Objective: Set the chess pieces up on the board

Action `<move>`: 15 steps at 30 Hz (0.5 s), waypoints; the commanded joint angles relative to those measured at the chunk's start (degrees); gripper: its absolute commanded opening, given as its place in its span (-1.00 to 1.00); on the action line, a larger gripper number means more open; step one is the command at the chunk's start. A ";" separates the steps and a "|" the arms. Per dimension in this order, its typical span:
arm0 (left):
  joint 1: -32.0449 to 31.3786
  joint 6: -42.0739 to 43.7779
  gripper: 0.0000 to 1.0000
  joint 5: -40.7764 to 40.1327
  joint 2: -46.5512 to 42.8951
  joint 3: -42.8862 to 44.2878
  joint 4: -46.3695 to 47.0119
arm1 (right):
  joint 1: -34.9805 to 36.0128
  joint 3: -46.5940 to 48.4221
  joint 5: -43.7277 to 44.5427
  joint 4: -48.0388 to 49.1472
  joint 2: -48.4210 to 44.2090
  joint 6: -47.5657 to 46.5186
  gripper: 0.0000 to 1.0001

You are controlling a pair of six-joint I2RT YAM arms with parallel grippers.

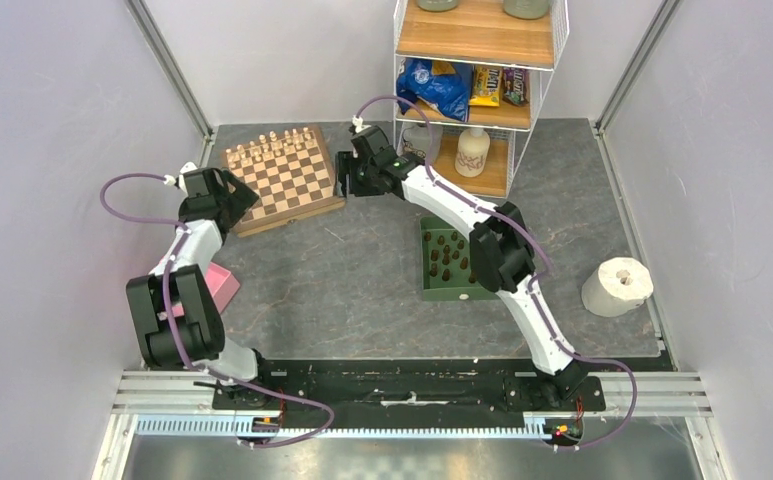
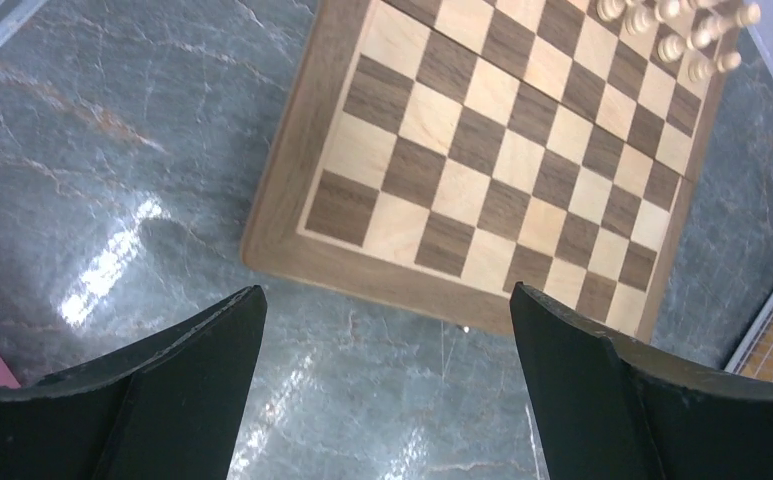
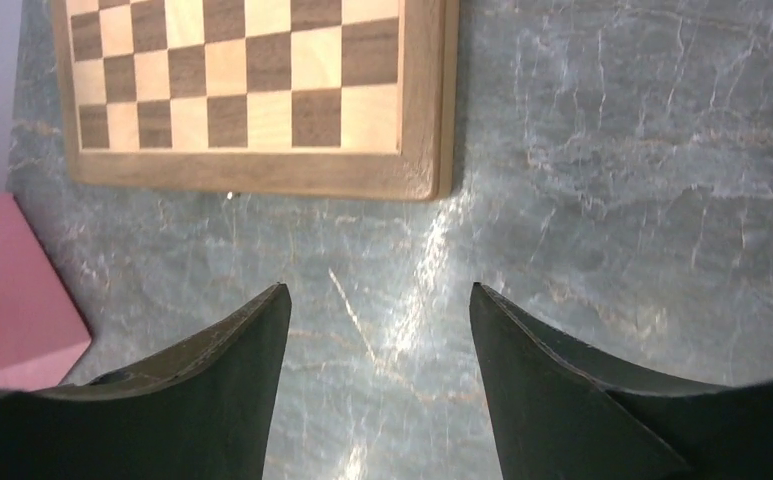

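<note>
The checkered wooden board (image 1: 284, 178) lies at the back left of the table; it also shows in the left wrist view (image 2: 507, 150) and the right wrist view (image 3: 252, 90). Several dark-brown chess pieces (image 1: 449, 252) stand in a dark-green tray (image 1: 430, 290) right of centre. Pale cream pieces (image 1: 272, 148) line the board's far rows. My left gripper (image 1: 230, 197) is open and empty by the board's near-left corner, seen in its wrist view (image 2: 387, 305). My right gripper (image 1: 344, 176) is open and empty just right of the board, seen in its wrist view (image 3: 379, 300).
A pink box (image 1: 217, 285) lies at the left, also in the right wrist view (image 3: 12, 300). A wire shelf (image 1: 477, 70) with bottles and snack bags stands at the back. A paper roll (image 1: 618, 286) stands at the right.
</note>
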 commanded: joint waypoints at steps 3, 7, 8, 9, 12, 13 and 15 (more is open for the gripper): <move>3.74 1.33 0.99 5.04 5.34 4.89 3.44 | -0.24 10.53 1.88 1.90 7.24 -0.44 0.55; 5.43 0.79 0.99 7.71 8.64 5.70 5.91 | -0.12 15.03 1.77 3.58 11.34 -0.67 0.64; 5.42 0.88 0.99 7.71 9.38 6.05 5.97 | -0.10 15.72 1.84 4.27 12.29 -0.72 0.67; 5.51 0.96 0.99 7.58 9.94 6.32 6.01 | -0.11 16.32 2.18 5.12 13.02 -0.67 0.69; 5.77 0.81 0.99 6.60 11.43 7.25 5.61 | -0.10 18.37 2.92 6.79 15.38 -0.72 0.71; 5.86 0.74 0.99 6.56 11.99 7.76 5.14 | -0.10 19.49 2.92 6.88 16.25 -0.67 0.70; 5.95 0.71 0.99 5.87 12.93 8.61 4.02 | -0.11 20.60 2.92 7.32 17.54 -0.41 0.63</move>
